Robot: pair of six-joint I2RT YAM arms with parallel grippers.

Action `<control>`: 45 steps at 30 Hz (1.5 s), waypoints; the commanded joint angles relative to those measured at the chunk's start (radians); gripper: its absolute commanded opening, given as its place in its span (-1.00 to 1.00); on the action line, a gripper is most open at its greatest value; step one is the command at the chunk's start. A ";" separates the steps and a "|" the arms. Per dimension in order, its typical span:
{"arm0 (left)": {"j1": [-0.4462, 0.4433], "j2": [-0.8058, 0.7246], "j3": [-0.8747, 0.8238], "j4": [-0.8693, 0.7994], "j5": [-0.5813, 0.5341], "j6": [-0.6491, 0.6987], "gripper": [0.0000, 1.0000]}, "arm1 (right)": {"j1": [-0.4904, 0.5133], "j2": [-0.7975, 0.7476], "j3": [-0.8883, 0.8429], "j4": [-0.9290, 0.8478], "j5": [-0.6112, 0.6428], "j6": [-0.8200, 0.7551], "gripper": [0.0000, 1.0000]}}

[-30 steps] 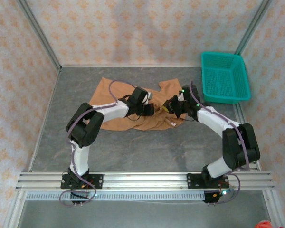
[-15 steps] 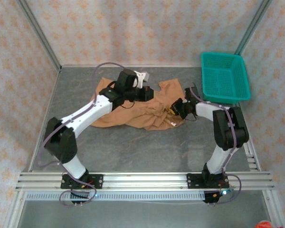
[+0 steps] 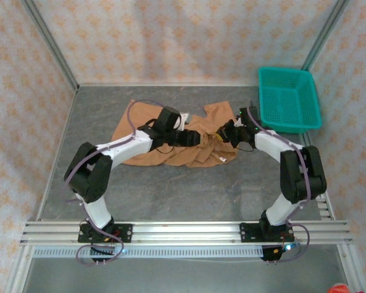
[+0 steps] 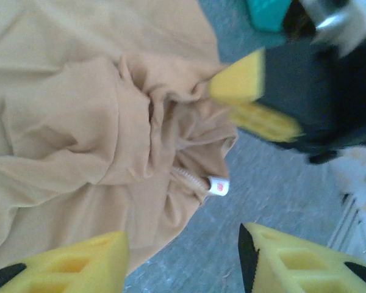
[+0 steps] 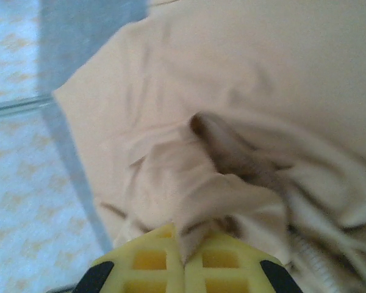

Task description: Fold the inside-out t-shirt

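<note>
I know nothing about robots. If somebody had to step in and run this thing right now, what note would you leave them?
Left gripper: open, holding nothing, above the bunched middle of the t-shirt.
Right gripper: shut on a pinch of the shirt's cloth.
The t-shirt lies crumpled on the table, its white label showing; the teal basket sits at the far right.
Done: no neat fold visible.
Left to do: flatten the shirt, then fold it.

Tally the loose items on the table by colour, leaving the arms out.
Tan: 1, the t-shirt
Teal: 1, the basket
Total: 2
</note>
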 commanded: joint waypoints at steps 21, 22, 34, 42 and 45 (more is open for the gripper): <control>-0.020 0.225 0.243 -0.113 -0.163 0.054 -0.31 | 0.034 -0.157 -0.008 -0.041 -0.049 -0.006 -1.00; -0.016 0.227 0.242 -0.115 -0.167 0.050 -0.36 | 0.036 -0.159 -0.010 -0.039 -0.049 -0.006 -1.00; -0.006 0.207 0.275 -0.160 -0.149 0.057 -1.00 | 0.045 -0.149 0.001 -0.093 -0.009 -0.055 -1.00; 0.019 0.019 0.240 -0.114 0.000 0.026 -1.00 | -0.038 0.064 0.099 -0.124 0.046 -0.124 -1.00; 0.034 -0.012 0.198 -0.042 0.072 -0.006 -1.00 | -0.039 0.137 0.174 -0.138 0.050 -0.120 -1.00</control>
